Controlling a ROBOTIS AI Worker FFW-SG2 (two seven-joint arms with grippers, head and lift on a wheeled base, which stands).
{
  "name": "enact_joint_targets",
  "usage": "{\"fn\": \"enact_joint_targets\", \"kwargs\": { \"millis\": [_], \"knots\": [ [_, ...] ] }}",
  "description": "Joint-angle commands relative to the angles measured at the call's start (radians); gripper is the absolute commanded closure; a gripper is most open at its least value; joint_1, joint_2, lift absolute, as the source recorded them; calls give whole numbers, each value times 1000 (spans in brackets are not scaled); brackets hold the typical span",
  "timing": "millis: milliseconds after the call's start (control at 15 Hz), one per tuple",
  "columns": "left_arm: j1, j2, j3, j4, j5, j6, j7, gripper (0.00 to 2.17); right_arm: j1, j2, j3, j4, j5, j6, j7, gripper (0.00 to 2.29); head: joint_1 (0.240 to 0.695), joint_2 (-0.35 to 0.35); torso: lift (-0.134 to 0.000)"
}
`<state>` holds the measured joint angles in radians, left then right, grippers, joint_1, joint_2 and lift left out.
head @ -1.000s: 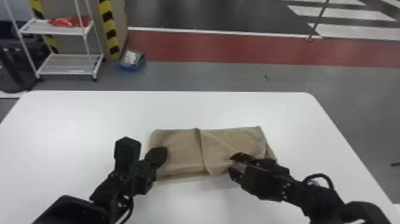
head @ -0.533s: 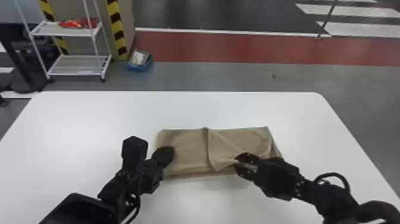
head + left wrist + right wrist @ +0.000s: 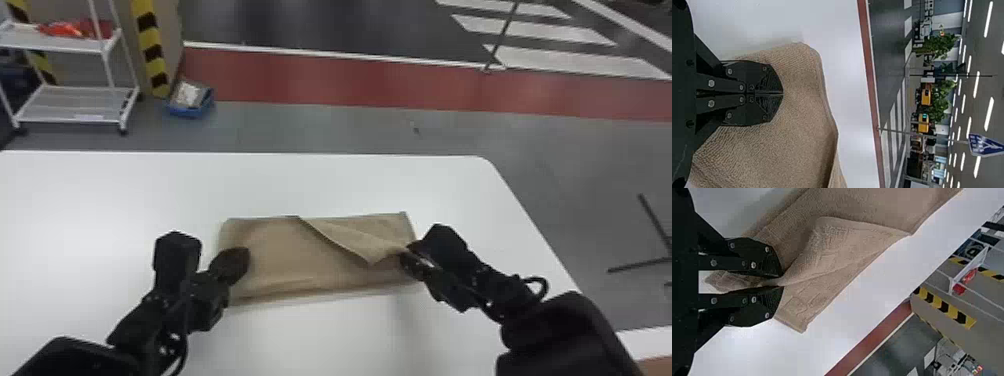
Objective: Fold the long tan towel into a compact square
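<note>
Rightward since the earlier frame: the right gripper (image 3: 409,254) has drawn the loose flap (image 3: 352,239) of the towel (image 3: 280,257) toward the towel's right end. Head view: the tan towel lies on the white table (image 3: 100,200) as a layered rectangle, longer from left to right than from near to far. Its flap slants from the far edge to a point above the near right part. The left gripper (image 3: 241,262) is at the towel's left end, hiding a bit of it; the right one covers part of the right end.

Left wrist view: the left gripper (image 3: 783,93) is closed, its fingertips meeting over the ribbed cloth. Whether any cloth is caught under the tips is hard to make out. The towel is cut off by the view's edge.

Right wrist view: the right gripper (image 3: 781,282) pinches a bunched piece of towel, a tuft showing between its fingers. From there the flap spreads in creases over smoother cloth, which also runs out of view.
</note>
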<state>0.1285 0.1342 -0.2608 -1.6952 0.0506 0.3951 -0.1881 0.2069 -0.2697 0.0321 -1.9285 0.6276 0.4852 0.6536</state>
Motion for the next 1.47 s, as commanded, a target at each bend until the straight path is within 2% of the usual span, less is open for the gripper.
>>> {"fn": "enact_joint_targets", "kwargs": {
  "millis": [0, 267, 400, 533, 600, 733, 933, 1067, 1200, 1400],
  "knots": [
    [3, 1, 3, -1, 0, 0, -1, 1997, -20, 3, -9, 48, -39, -13, -35, 961, 695, -197, -123],
    [6, 4, 2, -1, 0, 0, -1, 1997, -26, 6, -57, 102, -166, -124, -143, 944, 695, -208, -123],
    [6, 4, -1, -4, 0, 0, -1, 1997, -26, 17, -84, 131, -194, -198, -209, 552, 695, -209, -123],
    [14, 5, -5, -15, -6, 6, -1, 1997, -32, 18, -116, 161, -246, -219, -276, 485, 695, -221, -123],
    [16, 5, -5, -17, -8, 6, -1, 1997, -37, 20, -133, 180, -275, -234, -325, 353, 695, -227, -123],
    [20, 5, -5, -23, -8, 12, -1, 1997, -52, 20, -156, 223, -292, -225, -391, 296, 695, -261, -123],
    [34, 5, -1, -40, -8, 15, -1, 1997, -80, 18, -192, 276, -316, -179, -433, 232, 695, -296, -123],
    [34, 5, -3, -38, -15, 15, -1, 1997, -66, 20, -205, 266, -322, -191, -437, 201, 695, -326, -123],
    [33, 1, -5, -37, -20, 15, -1, 1997, -8, 23, -218, 175, -405, -191, -433, 198, 695, -334, -123],
    [29, -2, -8, -32, -21, 15, -1, 1997, 80, 37, -221, -4, -479, -121, -408, 198, 695, -328, -123]
  ]
}}
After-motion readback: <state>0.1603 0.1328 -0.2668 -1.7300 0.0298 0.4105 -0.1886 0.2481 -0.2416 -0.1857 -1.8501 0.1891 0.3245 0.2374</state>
